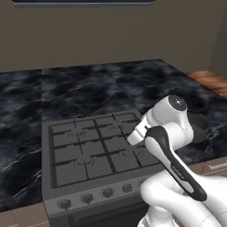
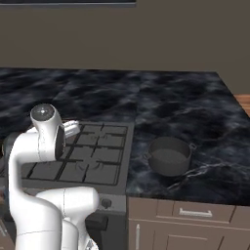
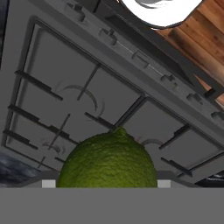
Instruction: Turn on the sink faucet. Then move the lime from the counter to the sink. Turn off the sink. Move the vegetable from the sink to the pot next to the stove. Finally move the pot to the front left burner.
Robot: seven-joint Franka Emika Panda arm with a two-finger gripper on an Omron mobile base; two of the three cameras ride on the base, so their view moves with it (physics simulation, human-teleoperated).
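The lime, round and yellow-green, sits between my gripper's fingers at the bottom of the hand view, and the gripper is shut on it. It hangs over the stove, whose black grates spread out below it. My hand hovers over the stove. The front left burner lies bare under its grate. The dark grey pot stands on the black marble counter just right of the stove, with nothing visible inside it. The sink and the faucet are out of view.
A row of round knobs runs along the stove's front. My white arm hides part of the pot in the left base view. Cabinet drawers sit below the counter, and wood floor shows at the far right.
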